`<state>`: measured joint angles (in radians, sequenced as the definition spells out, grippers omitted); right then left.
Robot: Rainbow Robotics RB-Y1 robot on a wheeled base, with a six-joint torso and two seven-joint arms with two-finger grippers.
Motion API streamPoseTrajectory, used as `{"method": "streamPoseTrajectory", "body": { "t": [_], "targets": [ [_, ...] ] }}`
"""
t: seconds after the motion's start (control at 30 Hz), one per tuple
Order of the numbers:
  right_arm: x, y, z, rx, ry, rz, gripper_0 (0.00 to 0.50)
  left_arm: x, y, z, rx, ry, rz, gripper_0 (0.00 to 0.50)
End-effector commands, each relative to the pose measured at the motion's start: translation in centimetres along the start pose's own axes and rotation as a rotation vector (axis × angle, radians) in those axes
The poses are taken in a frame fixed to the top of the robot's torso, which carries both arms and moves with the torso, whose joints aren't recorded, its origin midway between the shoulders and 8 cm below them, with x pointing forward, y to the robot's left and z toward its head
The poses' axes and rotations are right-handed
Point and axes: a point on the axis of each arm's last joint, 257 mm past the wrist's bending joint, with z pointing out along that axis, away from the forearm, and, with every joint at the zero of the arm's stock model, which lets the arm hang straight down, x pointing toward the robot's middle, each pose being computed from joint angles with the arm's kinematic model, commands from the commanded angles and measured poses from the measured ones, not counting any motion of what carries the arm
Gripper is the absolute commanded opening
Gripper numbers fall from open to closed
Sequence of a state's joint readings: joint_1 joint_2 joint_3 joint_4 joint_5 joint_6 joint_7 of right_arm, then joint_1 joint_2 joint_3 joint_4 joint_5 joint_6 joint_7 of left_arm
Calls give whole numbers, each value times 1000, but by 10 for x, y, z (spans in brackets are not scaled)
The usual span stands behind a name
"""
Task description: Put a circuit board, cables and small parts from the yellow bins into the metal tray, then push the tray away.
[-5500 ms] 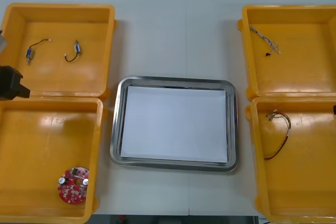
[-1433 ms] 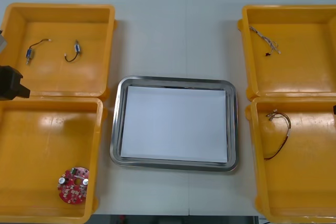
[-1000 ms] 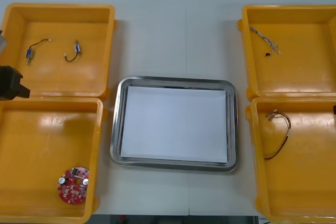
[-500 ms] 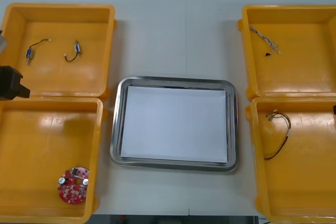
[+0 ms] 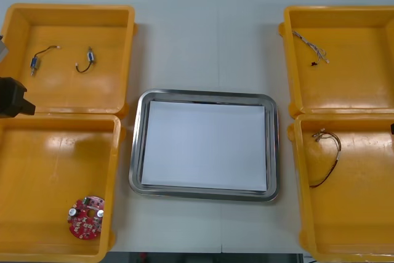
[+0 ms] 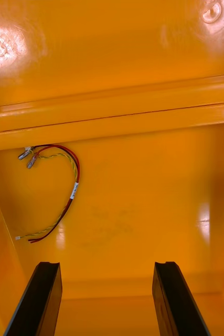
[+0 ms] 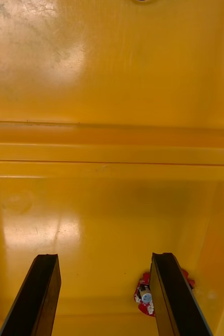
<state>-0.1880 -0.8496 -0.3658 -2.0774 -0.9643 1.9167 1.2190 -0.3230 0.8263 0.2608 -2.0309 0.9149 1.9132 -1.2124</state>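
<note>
The metal tray [image 5: 138, 152], white inside, lies at the table's middle with nothing in it. A round red circuit board [image 5: 85, 217] rests in the near left yellow bin [image 5: 37, 152]; in the left wrist view the board [image 7: 143, 294] peeks out beside one finger. Two small metal parts [image 5: 34, 62] with wires lie in the far left bin [image 5: 104, 93]. A red and yellow cable [image 5: 325, 158] lies in the near right bin [image 5: 363, 214], also seen as the cable [image 6: 64, 194] beyond the right fingers. My left gripper [image 7: 104, 296] and right gripper [image 6: 109, 302] hover open, holding nothing.
A thin pale cable [image 5: 311, 46] lies in the far right bin [image 5: 357, 84]. The left arm's black body [image 5: 12, 97] sits at the left edge over the wall between the two left bins. Bare table surrounds the tray.
</note>
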Motion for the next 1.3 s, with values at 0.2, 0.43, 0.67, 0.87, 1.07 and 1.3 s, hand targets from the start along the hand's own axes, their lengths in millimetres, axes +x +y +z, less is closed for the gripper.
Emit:
{"method": "streamPoseTrajectory", "body": {
  "t": [0.2, 0.43, 0.67, 0.87, 1.07, 1.3],
  "targets": [
    [0, -4, -8, 28, -8, -51, 500, -3, 19, -15, -56, -25, 90, 500],
    [0, -4, -8, 28, -8, -51, 500, -3, 19, -15, -56, -25, 90, 500],
    [0, -4, -8, 28, -8, -51, 500, 7, 18, -3, -34, 10, 64, 500],
    [5, -4, -4, 20, 6, -44, 500, 7, 18, -6, -30, 10, 61, 500],
    [5, -1, -6, 11, 0, -47, 500, 10, 15, -8, -27, 12, 79, 500],
    [6, 0, -7, 6, 1, -42, 500, 30, 16, -8, -46, 34, 119, 500]
  ]
}}
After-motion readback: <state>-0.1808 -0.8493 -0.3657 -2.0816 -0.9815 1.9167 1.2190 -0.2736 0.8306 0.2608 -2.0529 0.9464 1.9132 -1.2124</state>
